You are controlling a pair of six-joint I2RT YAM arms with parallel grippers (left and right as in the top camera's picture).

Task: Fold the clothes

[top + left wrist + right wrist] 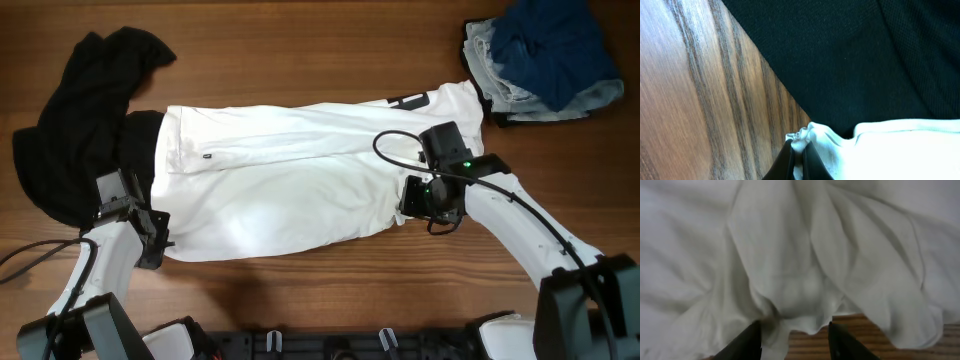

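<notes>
Overhead view: the big white garment [290,180] lies spread flat across the middle of the table [300,300], ready for a fold. My left gripper [150,235] is at its near left corner and my right gripper [425,195] is at its near right edge. I think 1 arm is at each end so the long near edge can lift evenly. The black garment [80,110] lies in a heap at the left, touching the white one's end. The navy-blue garment [550,45] sits on the pale-denim garment [490,70] in the far right corner, right beside the white one's far right corner. From up here I cannot tell how my fingers stand.

Left wrist view: here I can see it. My left gripper [797,157] is pinched tight on a small bunched corner of the white garment [900,150]. The black garment [865,60] lies just behind that corner, and I do not hold it.

Right wrist view: my right gripper [795,340] has its 2 fingers apart. The wavy edge of the white garment [790,255] lies just over the gap, and bare wood shows between the fingers. So this side is not pinched yet. I judge it must close on the edge before any lift, or the cloth will drag crooked.
</notes>
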